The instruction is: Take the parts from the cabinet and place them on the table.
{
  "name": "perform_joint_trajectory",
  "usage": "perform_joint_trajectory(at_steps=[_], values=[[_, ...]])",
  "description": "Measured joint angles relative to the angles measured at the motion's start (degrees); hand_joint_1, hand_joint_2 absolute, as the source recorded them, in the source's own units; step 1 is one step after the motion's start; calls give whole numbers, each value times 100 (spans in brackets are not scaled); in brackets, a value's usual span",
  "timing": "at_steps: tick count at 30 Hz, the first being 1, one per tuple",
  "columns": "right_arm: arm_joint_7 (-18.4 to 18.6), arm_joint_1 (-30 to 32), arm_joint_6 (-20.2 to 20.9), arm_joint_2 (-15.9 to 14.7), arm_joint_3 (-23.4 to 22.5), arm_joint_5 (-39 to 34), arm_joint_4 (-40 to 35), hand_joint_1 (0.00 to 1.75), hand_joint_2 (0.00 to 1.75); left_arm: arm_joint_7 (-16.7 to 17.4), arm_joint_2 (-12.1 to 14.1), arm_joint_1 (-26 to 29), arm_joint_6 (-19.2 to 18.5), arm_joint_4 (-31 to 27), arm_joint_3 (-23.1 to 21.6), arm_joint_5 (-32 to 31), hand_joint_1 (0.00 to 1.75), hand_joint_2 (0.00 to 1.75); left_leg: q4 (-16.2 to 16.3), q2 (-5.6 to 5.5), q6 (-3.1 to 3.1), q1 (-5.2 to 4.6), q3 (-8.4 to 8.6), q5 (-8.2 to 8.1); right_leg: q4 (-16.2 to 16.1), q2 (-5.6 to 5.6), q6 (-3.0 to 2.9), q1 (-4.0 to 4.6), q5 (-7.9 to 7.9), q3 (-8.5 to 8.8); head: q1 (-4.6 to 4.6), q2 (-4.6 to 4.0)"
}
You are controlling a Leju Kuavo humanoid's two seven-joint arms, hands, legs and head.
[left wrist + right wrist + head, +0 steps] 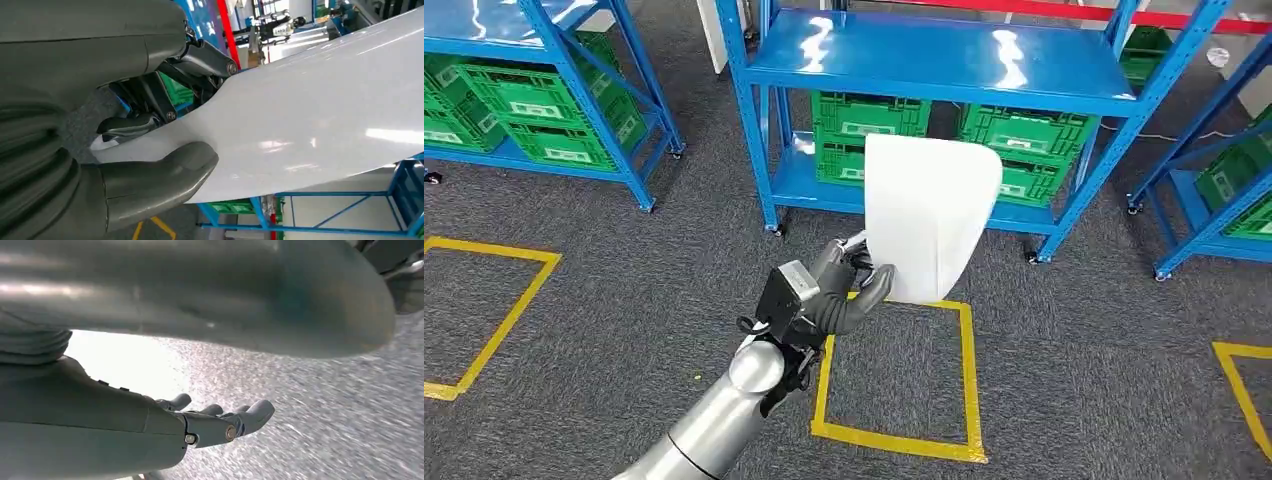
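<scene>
Holding: the left hand [844, 290] gripped the white part [929, 215] by its lower corner, the thumb [165, 172] pressed on one face and the darker fingers [150, 97] behind the other.
Reason for the grip: a thin, curved panel offers little but its edge to take, so a pinch at the corner was probably the only firm purchase; it also kept the broad face away from the arm.
Where the part was: raised in the air in front of the robot, over the grey carpet and a yellow taped square [899, 375], with the blue shelf rack [944, 60] and its green crates [869, 125] behind it.
Long axis: close to upright in the head view, running up from the held corner, leaning a little to the robot's right.
Facing: the broad glossy face was turned toward the robot; the wide end pointed up and the narrow end down into the hand.
Right hand [220, 422]: held nothing, its fingers stretched out and apart, seen over blurred grey carpet.
Stage, as a judgement: the part looked already taken from the rack and in carriage; no table was to be seen.
</scene>
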Motion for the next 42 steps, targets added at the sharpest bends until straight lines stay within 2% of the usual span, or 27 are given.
perform_joint_trajectory(at_steps=[1,2,3,6,7,8,10,11,12,14,16,17,18,21,22,23,25,27,28,29,31,32,35,37,39,41,42], values=[[2,-12,0,0,0,20,0,0,0,2,0,0,2,-22,0,0,175,175,50,-4,-35,2,-70,45,-558,2,8,-14,-92,409,0,0],[4,-29,2,2,0,31,0,0,0,4,2,1,11,-59,0,-2,175,175,81,-8,-77,-29,-148,82,-1018,23,-10,25,-357,681,11,0],[7,-31,4,2,0,35,0,0,0,13,2,11,24,-85,0,-4,175,175,68,-5,-109,-36,-139,129,-1018,47,-109,35,-365,650,-4,0],[46,-12,9,2,0,59,0,0,0,20,7,26,24,-92,0,-28,175,175,27,-13,-209,-30,-142,271,-1029,38,-244,36,-275,588,11,0],[50,-11,9,15,2,68,0,0,0,37,20,31,26,-92,2,-33,175,175,78,-25,-239,-6,-197,192,-1051,-7,-304,13,-209,543,32,0],[59,-19,4,11,2,74,0,0,0,53,31,31,33,-98,2,-37,175,175,290,-27,-278,-4,-298,-133,-1052,-1,-328,18,-148,475,13,0],[61,-28,-2,11,2,83,0,0,0,55,37,32,33,-103,2,-42,175,175,1126,-29,-308,7,-517,-800,-1050,-4,-361,29,-26,328,0,0],[70,-29,-2,11,2,83,0,0,0,55,42,38,33,-103,2,-42,175,175,1544,-29,-311,6,-598,-988,-1042,-6,-368,37,35,243,-4,0],[79,-28,-4,11,0,83,0,0,0,55,50,51,33,-101,2,-42,175,175,1774,-29,-308,6,-597,-1002,-1040,-10,-370,48,92,164,-4,0],[90,-27,-22,11,0,83,0,0,0,55,55,83,33,-101,2,-42,175,175,1517,-32,-237,-13,-244,-699,-1039,-12,-371,81,194,7,-13,0],[103,-38,-57,11,2,103,0,0,0,55,48,78,33,-103,2,-44,175,175,597,10,-97,-60,456,-473,-1039,-46,-375,109,288,-100,-15,0],[120,-29,-70,24,2,144,0,0,0,59,39,67,33,-118,0,-44,175,175,71,204,-27,-123,774,-712,-1035,-66,-355,130,327,-112,-13,0],[127,-11,-74,24,4,173,0,0,0,57,15,54,26,-120,2,-44,175,175,-156,242,-41,-138,939,-765,-1032,-81,-320,113,355,-117,-13,0],[144,-10,-83,28,7,203,0,0,0,66,0,46,24,-118,2,-44,175,175,-188,99,37,-158,843,-680,-1064,-219,-212,75,436,-84,-37,0],[144,-13,-83,28,9,205,0,0,0,68,0,45,20,-116,2,-44,175,175,-237,65,59,-99,859,-586,-1012,-192,-177,61,397,-108,-37,0],[140,-19,-83,28,9,212,0,0,0,66,-4,29,17,-114,2,-44,175,175,-237,27,79,-92,842,-543,-860,-85,-129,65,221,-173,-33,0],[138,-18,-79,28,11,234,0,0,0,66,-22,30,17,-109,2,-44,175,175,-229,-48,111,-86,723,-442,37,-20,-63,39,-370,-519,-7,0],[138,-16,-79,26,11,238,0,0,0,70,-17,47,17,-85,2,-44,175,175,-197,-127,96,-83,605,-370,730,-19,-19,27,-652,-744,-7,0],[138,-15,-79,26,11,238,0,0,0,70,-17,63,17,-79,2,-44,175,175,-168,-178,76,-72,543,-339,685,-19,-5,14,-595,-669,-7,0],[136,-16,-79,24,11,238,0,0,0,70,-17,67,17,-74,2,-46,175,175,-130,-231,52,-57,494,-324,394,-16,5,2,-449,-452,-7,0],[135,-24,-79,20,11,238,0,0,0,68,-17,61,35,-70,2,-57,175,175,-14,-336,11,-11,400,-318,-706,106,22,-32,-74,255,-7,0],[136,-36,-79,22,11,238,0,0,0,63,-26,60,37,-70,2,-61,175,175,37,-359,-28,-12,339,-321,-975,312,20,-48,-218,387,-4,0],[147,-36,-76,26,11,238,0,0,0,61,-35,64,55,-63,2,-66,175,175,46,-471,-154,-18,269,-262,-935,188,-153,27,-132,325,4,0],[157,-43,-79,28,13,238,0,0,0,61,-28,68,77,-55,2,-68,175,175,59,-492,-212,-21,203,-258,-986,78,-252,-13,-73,331,2,0],[164,-59,-79,26,13,236,0,0,0,59,-24,60,94,-50,2,-68,175,175,490,-182,-274,-15,34,-593,-998,-1,-323,-15,-46,305,-29,0],[162,-45,-79,26,11,210,0,0,0,55,-26,70,94,-26,2,-68,175,175,1462,-97,-334,9,-392,-1075,-996,-130,-343,-12,-27,260,-26,0],[160,-36,-79,26,11,201,0,0,0,55,-20,81,94,-5,2,-68,175,175,1813,-87,-352,21,-535,-1185,-993,-199,-342,-12,-14,237,-28,0]])
